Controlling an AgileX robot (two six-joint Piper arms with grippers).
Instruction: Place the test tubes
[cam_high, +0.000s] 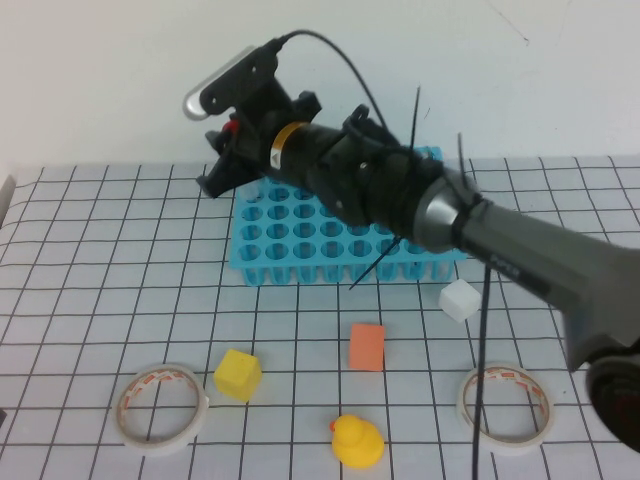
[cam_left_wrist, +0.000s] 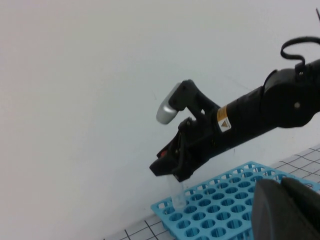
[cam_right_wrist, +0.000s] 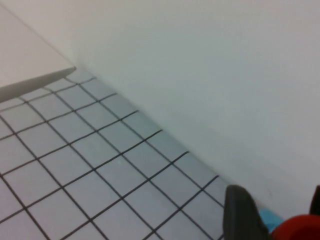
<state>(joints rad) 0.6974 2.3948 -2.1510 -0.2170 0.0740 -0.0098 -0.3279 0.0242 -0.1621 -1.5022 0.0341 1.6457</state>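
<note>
The right gripper (cam_left_wrist: 175, 176) is gripping a clear test tube (cam_left_wrist: 178, 199) upright, directly over the blue rack's (cam_left_wrist: 220, 212) far-left corner hole, while the closed left gripper (cam_left_wrist: 285, 200) is sitting back from the rack.

A plain white matte wall (cam_high: 110, 70) rises behind a white tabletop ruled with a black square grid (cam_high: 90, 260). Soft, even light leaves only faint shadows. A pale flat board (cam_right_wrist: 25, 65) rests on the grid close to the wall.

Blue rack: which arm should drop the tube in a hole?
The right. The right gripper hangs over the far left corner of the blue rack, fingers on a clear test tube above a hole. The left gripper sits shut and empty, back from that corner.
</note>
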